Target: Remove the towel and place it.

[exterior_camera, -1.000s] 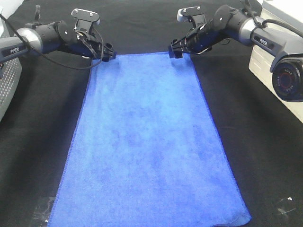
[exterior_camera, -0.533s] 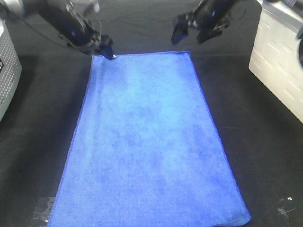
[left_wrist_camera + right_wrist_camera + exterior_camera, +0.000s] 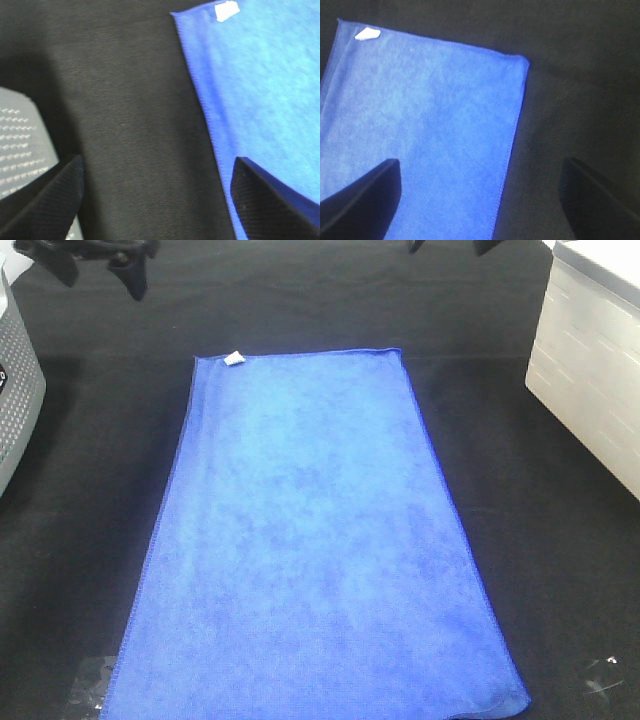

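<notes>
The blue towel (image 3: 315,540) lies spread flat on the black table cloth (image 3: 520,490), its small white tag (image 3: 232,358) at the far left corner. My left gripper (image 3: 97,265) is raised above the cloth beyond and left of that corner, open and empty. In the left wrist view its fingertips (image 3: 47,207) stand wide apart over the black cloth and the towel's hem (image 3: 260,90). My right gripper (image 3: 448,244) is barely in view at the top edge. In the right wrist view it (image 3: 480,200) is open and empty above the towel's far right corner (image 3: 420,125).
A grey perforated basket (image 3: 15,390) stands at the left edge and also shows in the left wrist view (image 3: 20,145). A white box (image 3: 590,360) stands at the right. Clear plastic scraps (image 3: 95,680) lie at the near left corner.
Both grippers have let go of the towel's far corners and risen up and away. The towel's far edge now lies flat, with the white tag uncovered.
</notes>
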`<state>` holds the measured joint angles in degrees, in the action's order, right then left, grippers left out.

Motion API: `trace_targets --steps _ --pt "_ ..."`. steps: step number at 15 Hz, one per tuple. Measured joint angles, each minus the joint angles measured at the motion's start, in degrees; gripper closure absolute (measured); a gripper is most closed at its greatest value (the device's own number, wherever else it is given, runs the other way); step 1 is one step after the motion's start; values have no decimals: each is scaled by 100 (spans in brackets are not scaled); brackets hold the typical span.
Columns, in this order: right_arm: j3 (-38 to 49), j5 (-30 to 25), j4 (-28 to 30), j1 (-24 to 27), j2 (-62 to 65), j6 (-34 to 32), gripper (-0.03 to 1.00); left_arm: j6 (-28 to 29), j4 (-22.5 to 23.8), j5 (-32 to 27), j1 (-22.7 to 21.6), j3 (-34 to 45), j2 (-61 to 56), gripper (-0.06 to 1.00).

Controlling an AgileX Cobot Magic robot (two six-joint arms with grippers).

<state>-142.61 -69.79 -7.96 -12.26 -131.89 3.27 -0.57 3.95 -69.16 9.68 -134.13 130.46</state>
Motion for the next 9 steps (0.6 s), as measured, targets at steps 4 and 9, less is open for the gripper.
trace_targets --steps 4,9 --pt "120 -6 29 23 309 -74 15 17 -447 -40 -407 0 -69 19" --pt "1908 -6 286 57 1811 -149 15 -292 -1054 -46 -556 882 -1037 19"
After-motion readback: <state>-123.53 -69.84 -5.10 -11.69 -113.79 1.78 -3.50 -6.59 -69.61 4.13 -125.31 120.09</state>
